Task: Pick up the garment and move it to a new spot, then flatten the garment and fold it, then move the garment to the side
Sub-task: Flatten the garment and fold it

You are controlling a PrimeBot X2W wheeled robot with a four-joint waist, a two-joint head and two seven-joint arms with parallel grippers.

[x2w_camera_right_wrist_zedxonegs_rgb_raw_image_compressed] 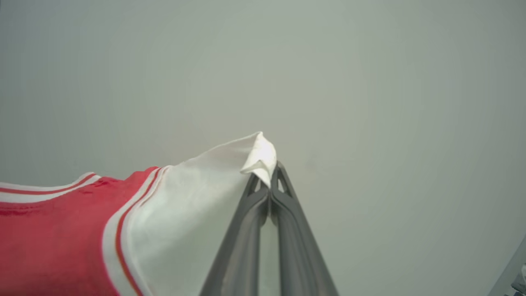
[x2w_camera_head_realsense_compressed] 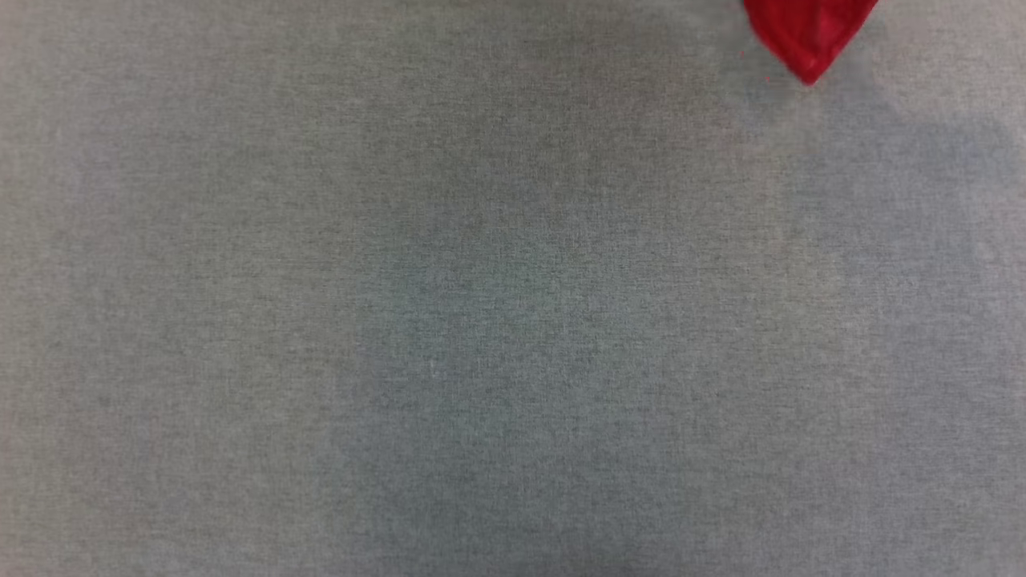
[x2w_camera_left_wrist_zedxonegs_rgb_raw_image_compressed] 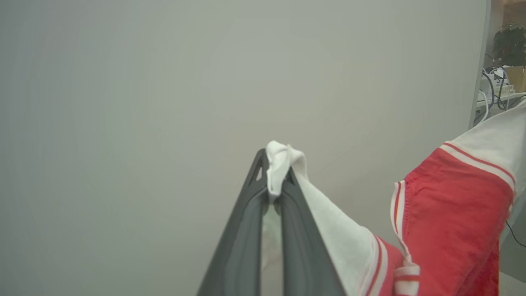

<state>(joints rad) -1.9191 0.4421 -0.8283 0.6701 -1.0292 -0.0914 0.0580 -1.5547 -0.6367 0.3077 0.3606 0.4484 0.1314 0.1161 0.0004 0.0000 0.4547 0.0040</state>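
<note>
The garment, a red jersey with white sleeves and red-and-white striped trim, hangs lifted between both grippers. In the left wrist view my left gripper (x2w_camera_left_wrist_zedxonegs_rgb_raw_image_compressed: 276,172) is shut on a bunched white sleeve tip, and the garment (x2w_camera_left_wrist_zedxonegs_rgb_raw_image_compressed: 448,213) drapes away to the right. In the right wrist view my right gripper (x2w_camera_right_wrist_zedxonegs_rgb_raw_image_compressed: 269,174) is shut on the other white sleeve tip, with the garment (x2w_camera_right_wrist_zedxonegs_rgb_raw_image_compressed: 57,230) spreading to the left. The head view catches a red pointed corner of the garment (x2w_camera_head_realsense_compressed: 808,36) at the top right, over the grey tabletop (x2w_camera_head_realsense_compressed: 481,320).
The grey cloth-covered table (x2w_camera_left_wrist_zedxonegs_rgb_raw_image_compressed: 164,102) spreads wide below the grippers. Past the right edge of the upright grey panel in the left wrist view stand a shelf with cables (x2w_camera_left_wrist_zedxonegs_rgb_raw_image_compressed: 495,88) and a potted plant (x2w_camera_left_wrist_zedxonegs_rgb_raw_image_compressed: 509,43).
</note>
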